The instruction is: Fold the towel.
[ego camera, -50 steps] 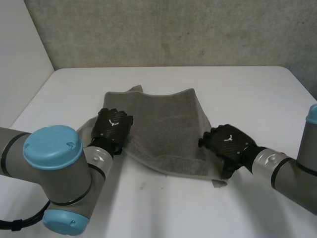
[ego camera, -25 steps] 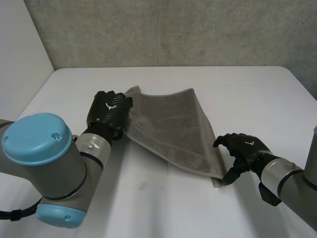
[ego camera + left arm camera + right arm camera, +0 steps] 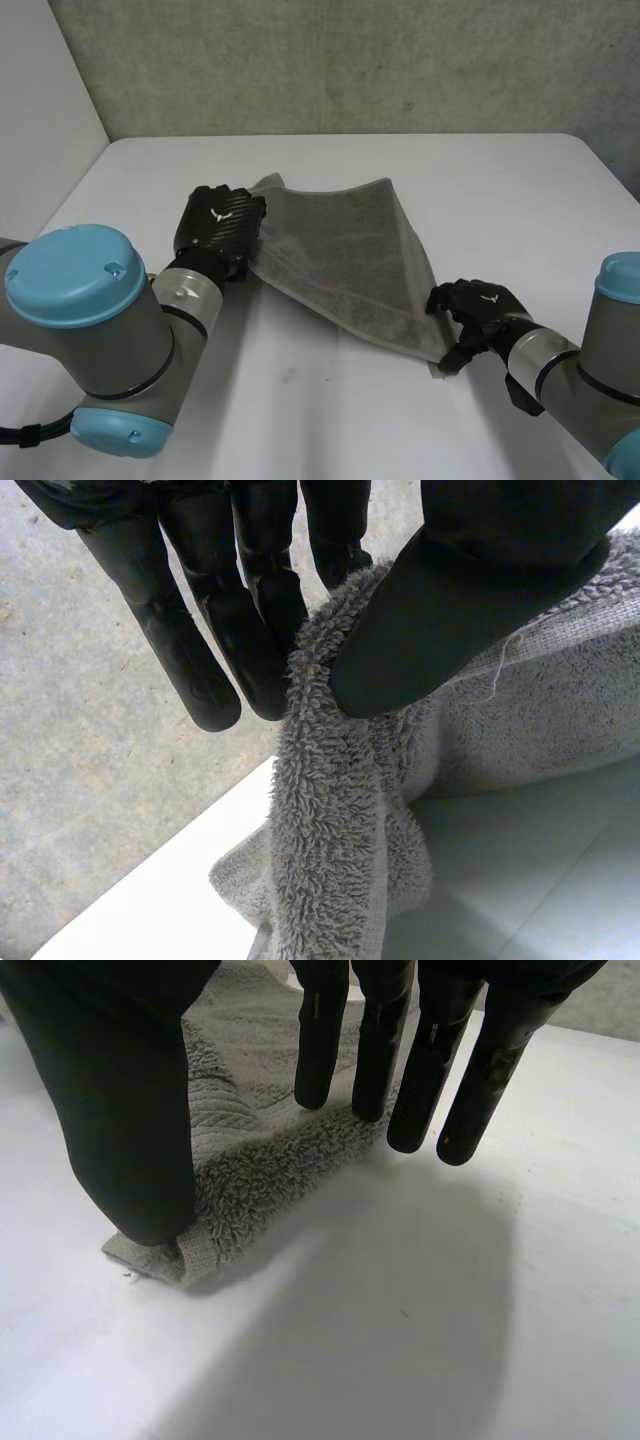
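The grey towel lies folded on the white table, and its left edge is lifted off the surface. My left hand holds that edge, with the terry cloth pinched between the thumb and the fingers. At the towel's near right corner is my right hand. Its thumb rests on the corner of the cloth, which is flat on the table. Its straight fingers reach down to the towel's edge without gripping it.
A grey wall rises behind the table's far edge. Bare white tabletop spreads to the right of the towel and in front of it. My left arm's blue-capped joint sits close in at the near left.
My left hand has raised the towel's left edge. My right hand has come down at the near right corner, and its fingers have closed in somewhat.
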